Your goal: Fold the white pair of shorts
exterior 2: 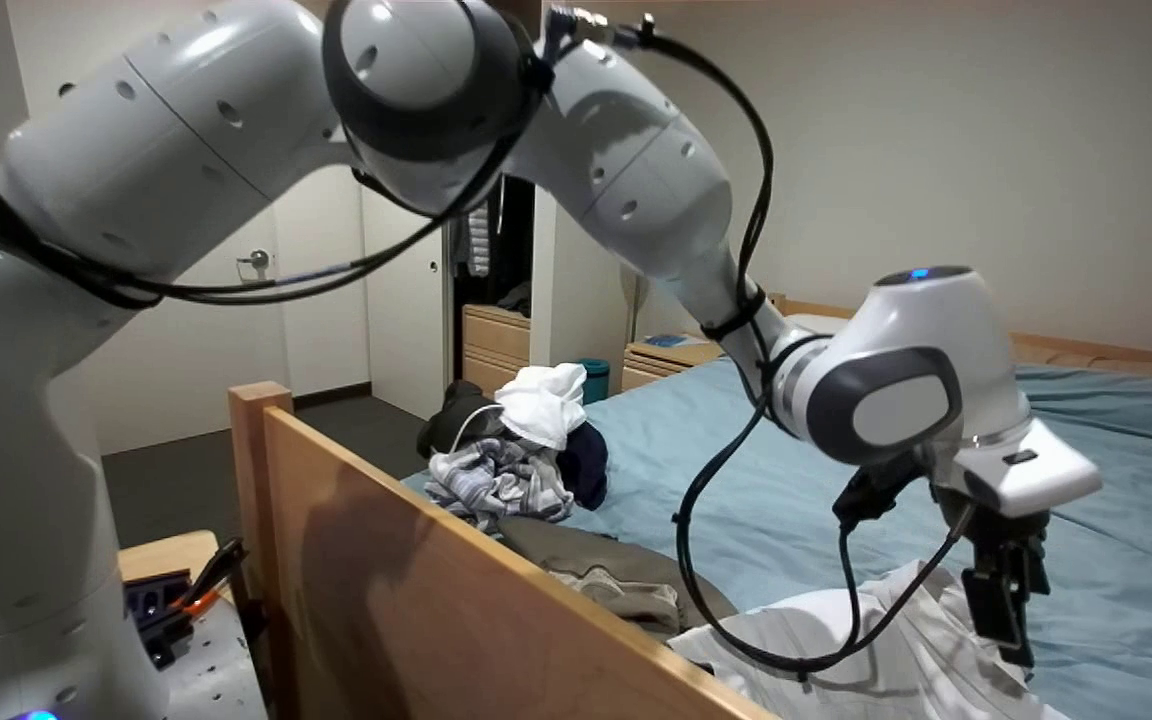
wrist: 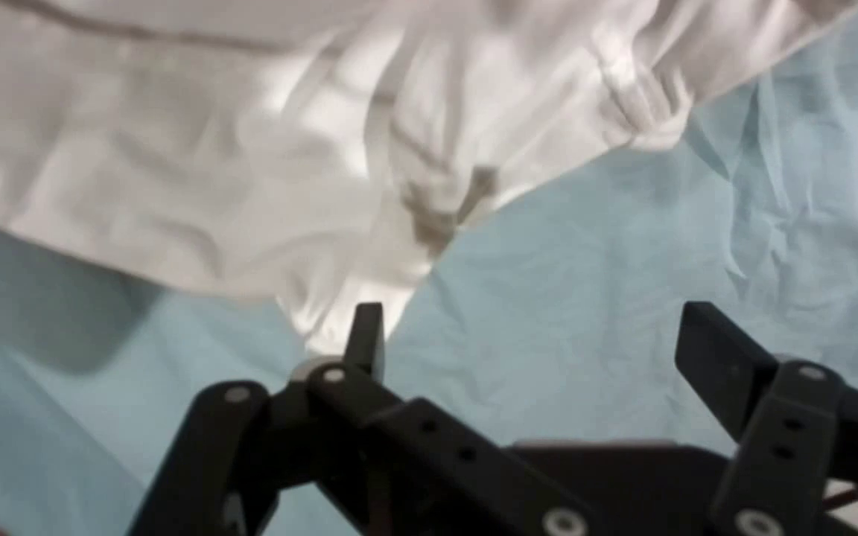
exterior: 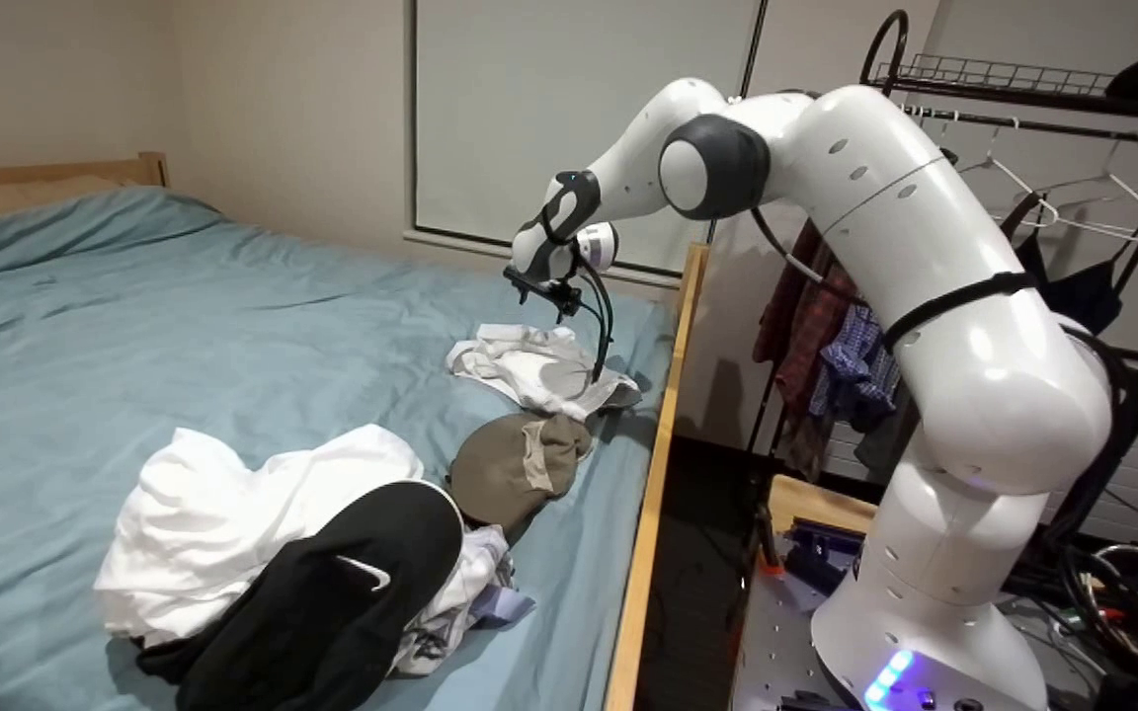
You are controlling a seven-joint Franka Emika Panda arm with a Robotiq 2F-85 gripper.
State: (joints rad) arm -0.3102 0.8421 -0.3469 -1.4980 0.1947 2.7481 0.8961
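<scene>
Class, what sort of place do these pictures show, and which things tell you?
Probably a bedroom: a wide, pale wooden bed spread with wrinkled blue-green cloth, and a black metal clothes rack hung with a dark red plaid garment.

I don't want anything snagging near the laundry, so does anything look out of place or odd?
Yes, one thing: a black cable loop hangs low by the white shorts in both exterior views, so it might snag; whether it touches them I cannot tell. I see no spill or damage.
</scene>
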